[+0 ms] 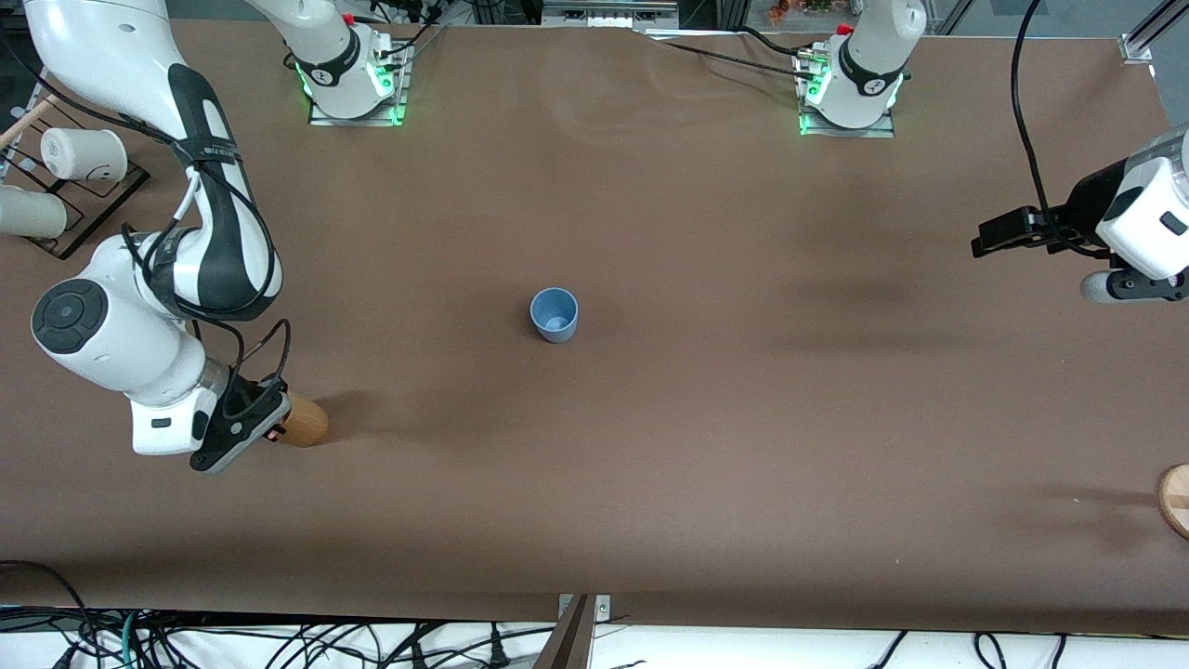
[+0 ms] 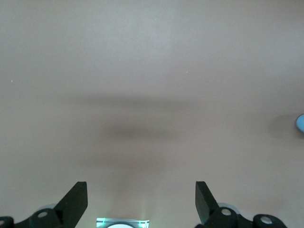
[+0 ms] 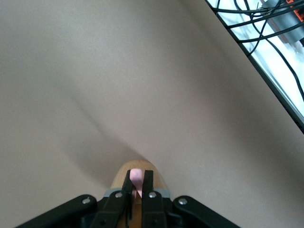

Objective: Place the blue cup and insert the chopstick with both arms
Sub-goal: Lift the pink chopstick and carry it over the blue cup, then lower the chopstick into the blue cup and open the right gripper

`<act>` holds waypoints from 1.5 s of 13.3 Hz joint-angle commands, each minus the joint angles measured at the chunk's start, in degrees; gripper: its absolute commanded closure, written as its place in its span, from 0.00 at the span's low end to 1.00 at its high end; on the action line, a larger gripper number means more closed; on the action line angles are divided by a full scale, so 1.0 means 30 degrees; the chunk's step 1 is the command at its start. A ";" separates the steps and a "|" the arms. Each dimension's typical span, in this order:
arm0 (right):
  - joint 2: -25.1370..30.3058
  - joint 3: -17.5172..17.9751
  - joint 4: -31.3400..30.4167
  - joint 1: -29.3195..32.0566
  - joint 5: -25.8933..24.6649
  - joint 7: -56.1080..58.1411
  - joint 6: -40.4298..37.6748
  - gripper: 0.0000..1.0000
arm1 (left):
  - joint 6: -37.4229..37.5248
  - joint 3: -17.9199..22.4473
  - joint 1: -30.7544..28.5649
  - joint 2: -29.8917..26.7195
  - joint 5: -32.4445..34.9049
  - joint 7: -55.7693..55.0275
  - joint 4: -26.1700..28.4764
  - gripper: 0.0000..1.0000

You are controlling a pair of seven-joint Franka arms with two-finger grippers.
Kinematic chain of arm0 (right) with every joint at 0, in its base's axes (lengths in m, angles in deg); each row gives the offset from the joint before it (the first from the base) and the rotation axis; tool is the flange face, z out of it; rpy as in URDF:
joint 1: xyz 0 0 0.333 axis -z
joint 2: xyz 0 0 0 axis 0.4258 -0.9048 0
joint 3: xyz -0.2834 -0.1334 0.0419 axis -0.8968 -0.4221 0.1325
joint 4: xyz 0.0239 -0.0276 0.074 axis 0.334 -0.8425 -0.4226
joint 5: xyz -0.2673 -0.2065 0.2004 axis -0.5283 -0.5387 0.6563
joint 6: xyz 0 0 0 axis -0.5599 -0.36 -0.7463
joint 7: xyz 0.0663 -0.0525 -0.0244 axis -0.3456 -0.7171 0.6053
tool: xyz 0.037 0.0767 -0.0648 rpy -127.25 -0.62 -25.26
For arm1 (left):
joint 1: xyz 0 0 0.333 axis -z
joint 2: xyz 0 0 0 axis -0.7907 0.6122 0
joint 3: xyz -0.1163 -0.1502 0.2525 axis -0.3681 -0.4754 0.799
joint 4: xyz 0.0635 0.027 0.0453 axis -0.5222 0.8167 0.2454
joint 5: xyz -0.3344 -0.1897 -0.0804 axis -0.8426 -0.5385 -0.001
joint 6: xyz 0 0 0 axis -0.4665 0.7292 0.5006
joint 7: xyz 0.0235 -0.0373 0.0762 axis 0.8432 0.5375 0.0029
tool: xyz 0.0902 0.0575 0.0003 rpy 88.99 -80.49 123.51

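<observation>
Right pincer (image 3: 136, 186) clamps chopstick (image 3: 136, 175) over tan cup (image 1: 305, 421).

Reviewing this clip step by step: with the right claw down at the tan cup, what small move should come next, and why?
Probably a straight lift by the right claw. Its fingers are shut on the pink-tipped chopstick standing in the tan cup, and the blue cup already stands upright mid-table, with nothing in it. Rising first should clear the tan cup's rim before any sideways travel. The left claw waits open over its end of the table.
</observation>
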 commanded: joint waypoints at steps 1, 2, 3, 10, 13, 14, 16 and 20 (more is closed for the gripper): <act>0.0794 0.0567 0.0370 0.0075 0.0436 0.0286 -0.0797 1.00 | -0.0992 -0.0257 -0.0116 -0.1491 0.0459 0.0333 0.2146 0.00; 0.1612 0.0597 0.0486 0.0075 0.0842 0.0286 -0.1847 1.00 | -0.1025 -0.0286 -0.0116 -0.1434 0.0459 0.0334 0.2121 0.00; 0.2375 0.0598 0.0633 0.0075 0.1746 0.0344 -0.2699 1.00 | -0.0939 -0.0286 -0.0116 -0.1317 0.0459 0.0334 0.2005 0.00; 0.5783 0.1681 0.2699 -0.0567 0.3278 -0.1495 -0.6335 1.00 | -0.0996 -0.0374 0.0118 -0.1140 0.0430 0.0334 0.1857 0.00; 0.3822 0.1477 0.5728 -0.3052 0.3220 -0.6695 -0.7280 1.00 | -0.0996 -0.0345 -0.0028 -0.1053 0.0372 0.0392 0.1682 0.00; 0.3499 0.1361 0.5790 -0.4017 0.3191 -0.8427 -0.6813 1.00 | -0.0996 -0.0345 -0.0028 -0.0965 0.0401 0.0392 0.1623 0.00; 0.3029 0.0806 0.5732 -0.5804 0.3219 -1.1009 -0.5874 1.00 | -0.0996 -0.0345 0.0030 -0.0964 0.0430 0.0392 0.1594 0.00; 0.2207 -0.2033 0.4917 -1.0258 0.3278 -1.5467 -0.4297 1.00 | -0.0967 -0.0403 0.0206 -0.0994 0.0314 0.0363 0.1535 0.00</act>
